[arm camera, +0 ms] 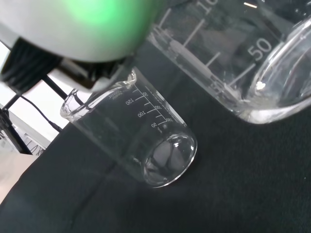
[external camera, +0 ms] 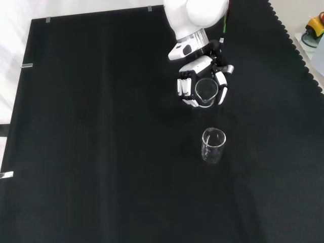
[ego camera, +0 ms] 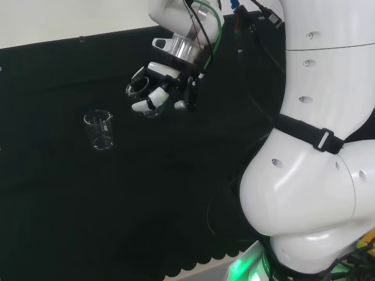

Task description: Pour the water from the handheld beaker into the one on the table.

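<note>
The hand (ego camera: 157, 88) (external camera: 200, 81) hangs above the black cloth with its fingers curled round a clear glass beaker (ego camera: 140, 89) (external camera: 205, 92) (arm camera: 243, 58). That beaker's mouth faces the front camera, so it is tilted. A second clear beaker (ego camera: 99, 130) (external camera: 213, 145) (arm camera: 141, 141) stands upright on the cloth, to the left of and below the hand in the head view, nearer the camera than the hand in the front view. The two beakers are apart. I cannot tell how much water either one holds.
The black cloth (external camera: 101, 152) ends in a scalloped edge (external camera: 298, 45) at the right of the front view, with a yellow and red object (external camera: 316, 25) beyond it. The arm's white links (ego camera: 316, 146) stand at the head view's right.
</note>
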